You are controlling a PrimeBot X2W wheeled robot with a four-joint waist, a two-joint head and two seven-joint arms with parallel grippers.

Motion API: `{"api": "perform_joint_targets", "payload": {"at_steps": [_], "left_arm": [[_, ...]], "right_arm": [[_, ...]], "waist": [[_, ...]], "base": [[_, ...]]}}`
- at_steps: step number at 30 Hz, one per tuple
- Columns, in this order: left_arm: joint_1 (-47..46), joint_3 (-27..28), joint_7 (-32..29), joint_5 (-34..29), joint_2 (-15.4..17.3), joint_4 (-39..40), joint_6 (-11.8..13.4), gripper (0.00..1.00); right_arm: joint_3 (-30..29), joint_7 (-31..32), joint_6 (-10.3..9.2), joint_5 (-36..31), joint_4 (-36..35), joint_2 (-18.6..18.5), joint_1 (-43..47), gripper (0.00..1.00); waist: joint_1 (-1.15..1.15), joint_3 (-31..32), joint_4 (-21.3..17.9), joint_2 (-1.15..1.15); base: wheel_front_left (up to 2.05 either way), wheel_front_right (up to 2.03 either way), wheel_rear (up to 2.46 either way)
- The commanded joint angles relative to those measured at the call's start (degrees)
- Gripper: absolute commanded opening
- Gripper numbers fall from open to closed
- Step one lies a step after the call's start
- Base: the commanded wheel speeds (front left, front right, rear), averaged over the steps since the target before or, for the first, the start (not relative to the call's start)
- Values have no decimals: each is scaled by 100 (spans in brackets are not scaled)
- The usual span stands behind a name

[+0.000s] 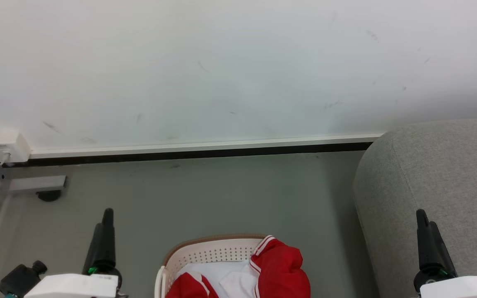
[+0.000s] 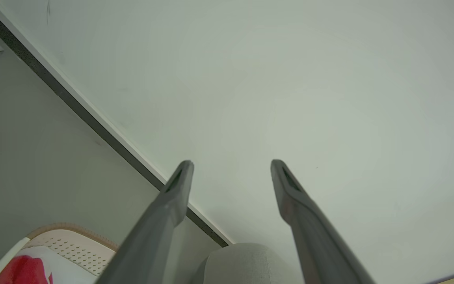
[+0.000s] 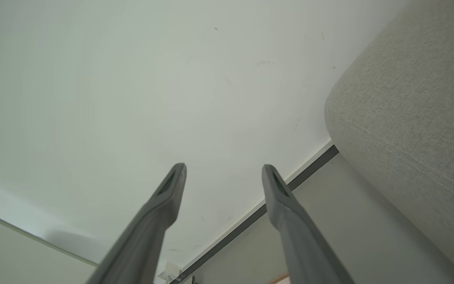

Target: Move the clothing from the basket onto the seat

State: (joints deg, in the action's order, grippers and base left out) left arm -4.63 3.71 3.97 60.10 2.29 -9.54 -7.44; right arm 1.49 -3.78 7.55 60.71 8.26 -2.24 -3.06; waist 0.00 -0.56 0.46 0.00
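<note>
The clothing [image 1: 282, 269] lies heaped in the basket [image 1: 213, 250], which stands on the floor [image 1: 222, 194] between the two arms. One red fold bulges up over the right-hand rim.

Handling, judged from the slack folds: the fabric is light, limp and smooth, and not fragile. It will sag and trail when lifted, and a shallow pinch may slip. Recommended hold: the raised fold at the rim, taken deep enough to gather several layers and clear of the plastic wall.

The cloth is bright red with white stripes and a white panel. The basket is rigid cream plastic with round corners, rows of small holes and a brown rim. It is probably light and may shift if the cloth snags.

The seat [image 1: 441, 174], grey woven upholstery with rounded edges, stands to the right, apart from the basket across a strip of floor.

The left gripper [image 2: 231, 165] and right gripper [image 3: 223, 169] each have their fingers spread wide and hold nothing.
</note>
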Motion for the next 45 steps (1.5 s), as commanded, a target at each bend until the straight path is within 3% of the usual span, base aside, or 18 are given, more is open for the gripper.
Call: {"api": "perform_joint_targets", "payload": {"at_steps": [1, 22, 45], "left_arm": [[-49, 8, 54, -330, 49, 97, 4, 100], [58, -389, 395, -2757, 60, 201, 310, 100], [182, -645, 726, -4159, 69, 182, 297, 100]], "right_arm": [[18, -73, -4, -261, -109, -61, 3, 100], [335, -414, -6, -2366, -15, -70, 80, 100], [531, -751, -8, -3954, 246, -77, 180, 100]], "waist": [[0, 0, 2, 0], [0, 17, 19, 0], [0, 71, 70, 0]], "base": [[0, 0, 0], [0, 0, 0], [0, 0, 0]]}}
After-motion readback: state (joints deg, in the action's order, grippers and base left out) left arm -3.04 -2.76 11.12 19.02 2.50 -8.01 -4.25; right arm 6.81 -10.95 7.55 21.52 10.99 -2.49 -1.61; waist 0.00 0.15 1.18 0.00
